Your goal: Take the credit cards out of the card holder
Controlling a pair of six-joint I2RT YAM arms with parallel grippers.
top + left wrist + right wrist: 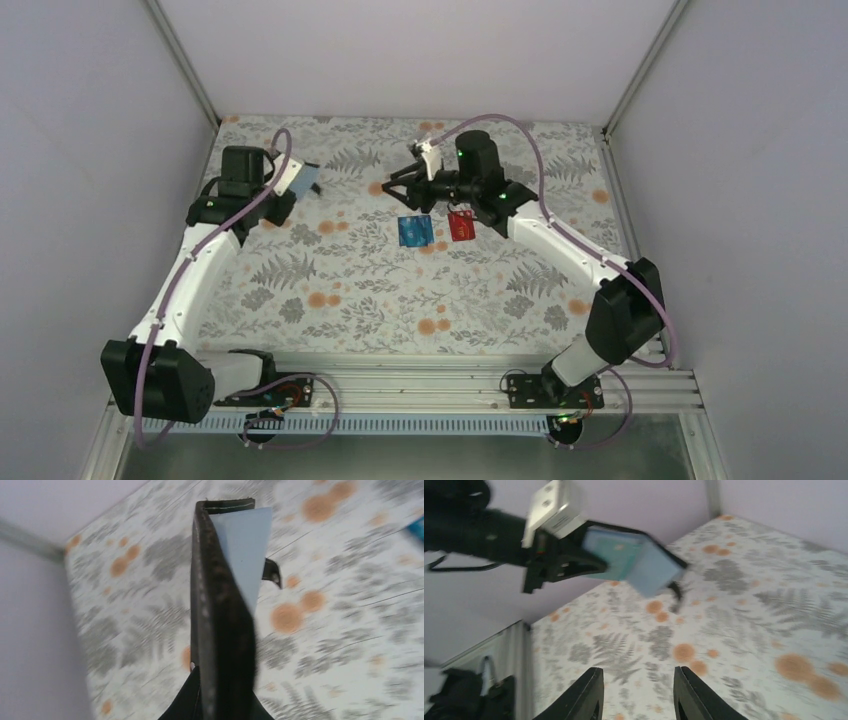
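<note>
My left gripper [283,195] is shut on the card holder [302,180] and holds it above the table at the back left. In the left wrist view the card holder [220,625] is edge-on, with a dark edge and a light blue inner flap; the left gripper [220,685] is clamped on its lower end. The right wrist view shows the card holder [639,562] open, with a teal panel inside. A blue card [414,231] and a red card [461,225] lie flat mid-table. My right gripper [393,190] [638,672] is open and empty, just behind the two cards.
The table wears a fern and orange-dot cloth [400,300]. Pale walls [100,150] enclose it on the left, back and right. A metal rail [420,385] with both arm bases runs along the near edge.
</note>
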